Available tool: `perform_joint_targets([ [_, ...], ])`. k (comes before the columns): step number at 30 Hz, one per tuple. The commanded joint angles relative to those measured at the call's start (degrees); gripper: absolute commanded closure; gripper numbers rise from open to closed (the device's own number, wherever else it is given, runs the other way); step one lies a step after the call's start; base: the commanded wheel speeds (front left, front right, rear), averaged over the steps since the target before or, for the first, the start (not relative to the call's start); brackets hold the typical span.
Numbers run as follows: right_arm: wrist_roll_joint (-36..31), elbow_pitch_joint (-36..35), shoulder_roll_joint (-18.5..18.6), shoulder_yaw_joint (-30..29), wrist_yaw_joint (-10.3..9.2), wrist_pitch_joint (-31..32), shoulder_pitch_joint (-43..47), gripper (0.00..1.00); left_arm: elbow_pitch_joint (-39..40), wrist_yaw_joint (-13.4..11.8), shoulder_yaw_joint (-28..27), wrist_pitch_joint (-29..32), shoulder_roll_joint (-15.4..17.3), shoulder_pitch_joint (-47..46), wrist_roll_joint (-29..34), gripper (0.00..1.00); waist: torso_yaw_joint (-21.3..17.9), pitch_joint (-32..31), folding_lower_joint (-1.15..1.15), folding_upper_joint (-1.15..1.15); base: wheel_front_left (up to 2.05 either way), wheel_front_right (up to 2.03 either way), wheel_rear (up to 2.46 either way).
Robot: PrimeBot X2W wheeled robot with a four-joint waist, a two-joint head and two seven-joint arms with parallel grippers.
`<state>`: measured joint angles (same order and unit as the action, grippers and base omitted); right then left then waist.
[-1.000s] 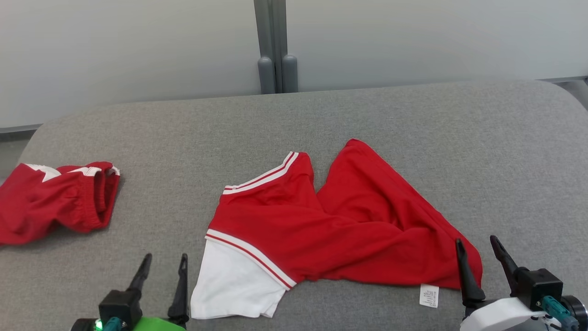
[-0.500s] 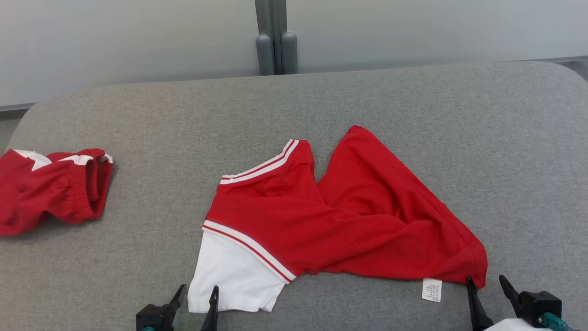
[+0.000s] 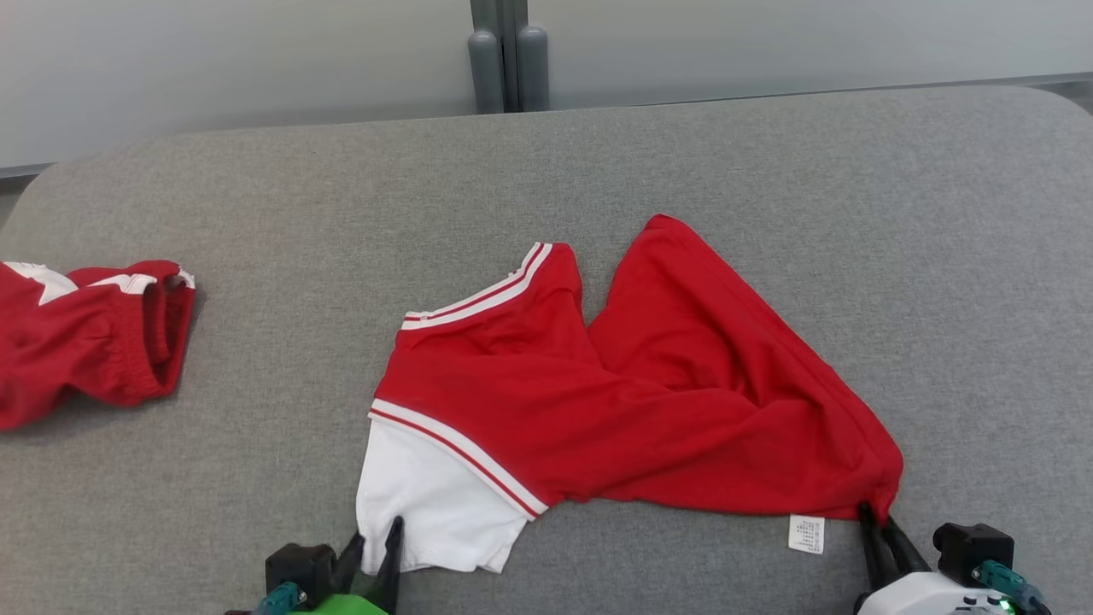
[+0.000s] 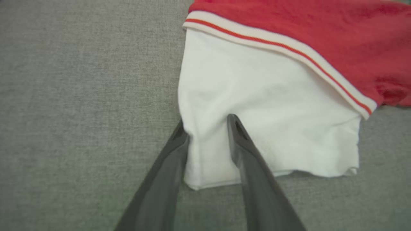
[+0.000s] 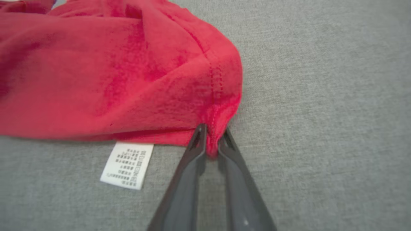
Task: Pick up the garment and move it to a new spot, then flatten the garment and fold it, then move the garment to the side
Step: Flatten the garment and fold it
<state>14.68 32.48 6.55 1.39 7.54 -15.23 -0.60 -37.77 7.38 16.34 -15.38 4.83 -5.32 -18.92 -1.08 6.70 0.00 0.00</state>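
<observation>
Right gripper [image 5: 213,129] clamps hem corner of red shirt [image 3: 666,384], 5 o'clock; left gripper [image 4: 207,120], jaws parted, straddles white sleeve [image 4: 263,96], 7 o'clock.

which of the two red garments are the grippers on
The red and white garment in the middle: left gripper straddles its white corner, right gripper pinches its red corner. The bunched red garment at far left lies untouched.

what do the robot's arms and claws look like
Each claw has two long, dark grey fingers tapering to points, with a triangular cutout near the tip. The left claw has a black block with a teal fitting and a green wrist shell; the right claw has the same block and fitting on a white shell.
</observation>
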Motion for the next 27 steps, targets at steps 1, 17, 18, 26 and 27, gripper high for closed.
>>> perform_joint_targets([
  [1,0.9,0.3,0.1,0.4,-0.1,0.1,-0.4,1.0,-0.5,0.2,0.6,0.4,0.0,-0.1,-0.9,1.0,0.0,0.1,0.0,0.0,0.0,0.0,0.0],
  [17,3.5,-17.2,4.3,7.5,-0.1,0.1,-8.0,1.0,17.9,0.2,0.0,0.2,5.9,-10.0,-2.6,1.0,-0.6,1.8,0.0,0.0,0.0,0.0,0.0],
  [18,4.1,-17.2,4.7,8.1,-0.1,0.2,-9.7,1.0,18.0,0.2,0.5,0.2,6.8,-11.9,-2.8,1.0,-0.8,2.2,0.0,0.0,0.0,0.0,0.0],
  [26,7.8,-15.4,8.2,12.4,-0.1,4.3,-31.9,1.0,15.9,0.2,9.2,4.2,14.7,-35.9,-9.0,1.0,-2.3,8.9,0.0,0.0,0.0,0.0,0.0],
  [27,8.4,-14.7,8.3,12.8,-0.1,5.2,-34.8,1.0,15.3,0.2,10.0,5.1,15.6,-38.7,-9.8,1.0,-2.6,10.1,0.0,0.0,0.0,0.0,0.0],
])
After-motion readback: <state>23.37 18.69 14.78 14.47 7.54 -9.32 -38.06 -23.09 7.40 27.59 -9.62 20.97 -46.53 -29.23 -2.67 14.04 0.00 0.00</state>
